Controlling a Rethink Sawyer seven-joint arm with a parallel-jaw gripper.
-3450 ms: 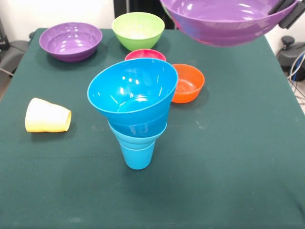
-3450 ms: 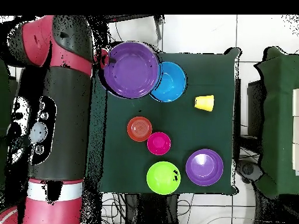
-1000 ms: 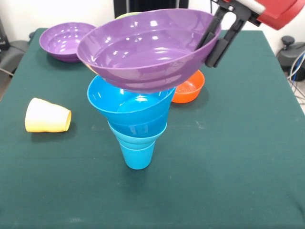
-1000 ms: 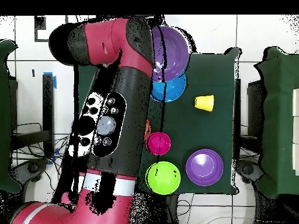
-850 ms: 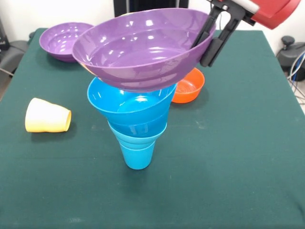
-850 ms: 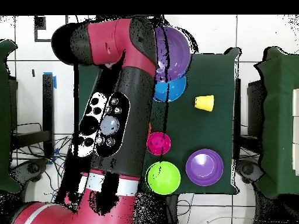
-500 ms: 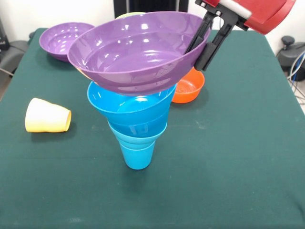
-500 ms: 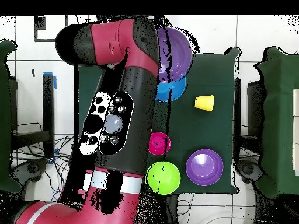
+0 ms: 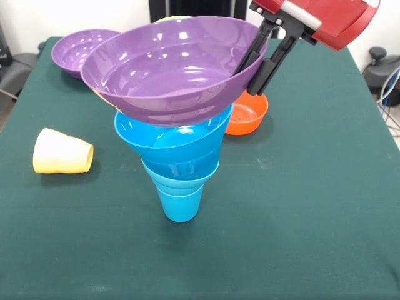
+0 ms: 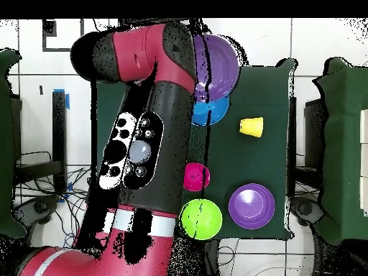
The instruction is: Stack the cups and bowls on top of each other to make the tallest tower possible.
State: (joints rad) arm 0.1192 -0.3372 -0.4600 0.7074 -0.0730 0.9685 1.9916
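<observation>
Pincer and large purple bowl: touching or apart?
Touching. The front view shows the pincer clamped over the rim of the large purple bowl.

A dark green cloth-covered table (image 9: pixel 325 187) stands on pale tiled floor (image 10: pixel 316 43), with a white wall (image 9: pixel 75 15) at twelve o'clock.

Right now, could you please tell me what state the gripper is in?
Gripper: closed on the rim of the large purple bowl, held over the tower.
</observation>
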